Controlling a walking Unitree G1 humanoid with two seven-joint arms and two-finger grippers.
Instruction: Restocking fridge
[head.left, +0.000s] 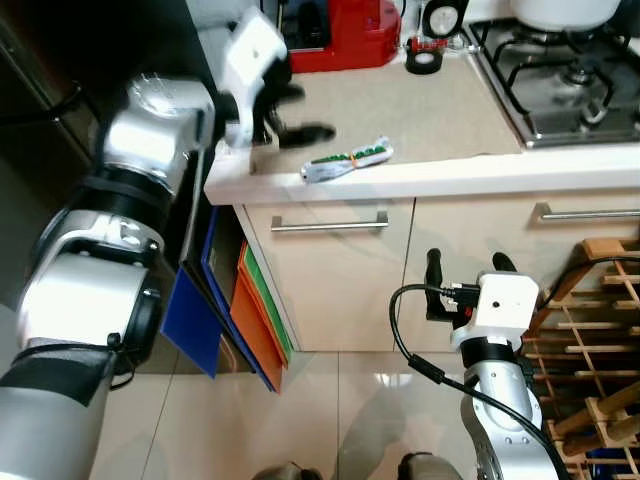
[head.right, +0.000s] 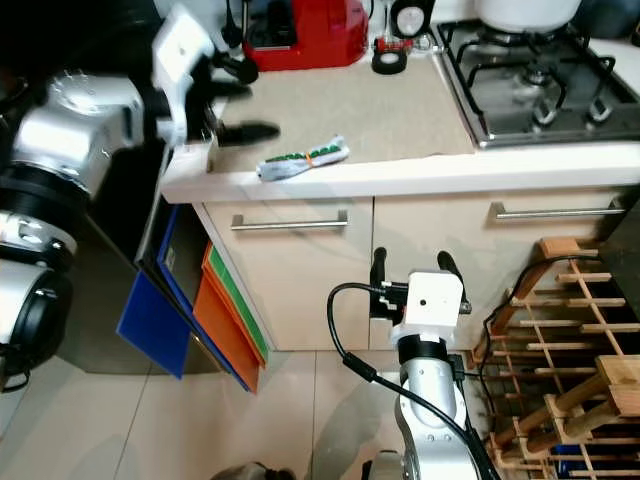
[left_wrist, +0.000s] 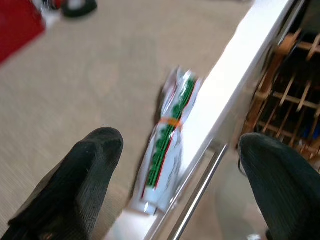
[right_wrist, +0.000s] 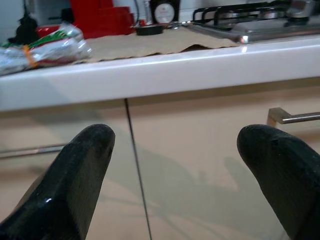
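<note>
Left gripper (head.left: 290, 115) wide open, empty, near packet (head.left: 347, 160) at worktop (head.left: 420, 110) edge. Could have knocked packet off. Right gripper (head.left: 467, 268) open, empty, low.

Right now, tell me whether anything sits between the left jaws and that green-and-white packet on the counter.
Nothing visible does. The left gripper hovers open over the beige mat, and the packet lies just ahead near the counter edge, with only bare mat between them.
</note>
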